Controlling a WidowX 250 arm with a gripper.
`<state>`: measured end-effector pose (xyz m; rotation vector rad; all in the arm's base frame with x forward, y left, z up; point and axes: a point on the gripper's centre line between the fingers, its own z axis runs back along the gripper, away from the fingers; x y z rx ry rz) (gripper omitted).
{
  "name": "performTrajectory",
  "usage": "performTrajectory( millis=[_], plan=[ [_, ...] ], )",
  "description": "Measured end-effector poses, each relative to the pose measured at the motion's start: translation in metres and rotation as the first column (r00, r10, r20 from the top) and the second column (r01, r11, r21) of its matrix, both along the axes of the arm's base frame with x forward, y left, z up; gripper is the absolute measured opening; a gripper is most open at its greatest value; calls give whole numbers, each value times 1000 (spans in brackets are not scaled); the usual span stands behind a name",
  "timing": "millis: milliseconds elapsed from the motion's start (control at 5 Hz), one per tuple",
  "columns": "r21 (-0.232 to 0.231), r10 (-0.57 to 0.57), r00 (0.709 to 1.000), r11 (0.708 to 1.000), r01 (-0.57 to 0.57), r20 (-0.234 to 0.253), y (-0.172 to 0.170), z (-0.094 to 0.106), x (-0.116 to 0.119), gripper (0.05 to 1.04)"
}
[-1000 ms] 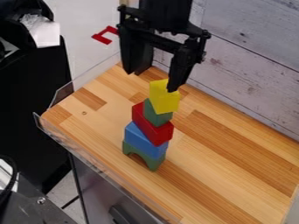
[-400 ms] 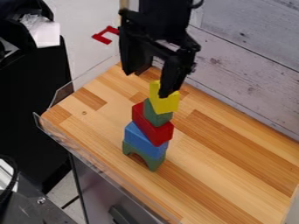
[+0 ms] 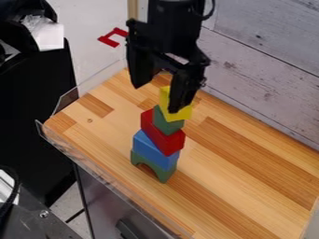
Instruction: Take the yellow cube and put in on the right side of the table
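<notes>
The yellow cube [image 3: 185, 113] sits at the top of the block tower, near the middle of the wooden table [image 3: 249, 186]. It rests level, its sides running nearly straight up and down in the view, with one lower corner pointing toward the camera. Being a cube, it has no clear long axis, though its visible outline is a little taller than it is wide. Directly under it is a small green block [image 3: 166, 124], part of which shows past the cube's left edge. Below that come a red block [image 3: 163, 136], a blue block [image 3: 152, 151] and, standing on the tabletop, a green arch [image 3: 163, 174]. The longer red and blue blocks both slant from upper left to lower right. The black gripper [image 3: 157, 97] hangs over the tower with its jaws spread well apart. One finger passes in front of the yellow cube and hides part of it; whether the two touch, I cannot tell. The other finger hangs to the left of the cube and apart from it. Nothing is pinched between them.
</notes>
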<state>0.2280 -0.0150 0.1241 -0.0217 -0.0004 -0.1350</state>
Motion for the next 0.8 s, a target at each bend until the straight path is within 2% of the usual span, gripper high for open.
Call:
performTrajectory(
  millis=[400, 600, 800],
  plan=[
    [-5, -4, 1000, 1000, 4, -3, -2, -12, 8, 999],
    [-11, -7, 1000, 1000, 7, -19, -3, -19, 14, 952],
    [-20, -5, 1000, 1000, 5, -30, -4, -25, 16, 698]
  ],
)
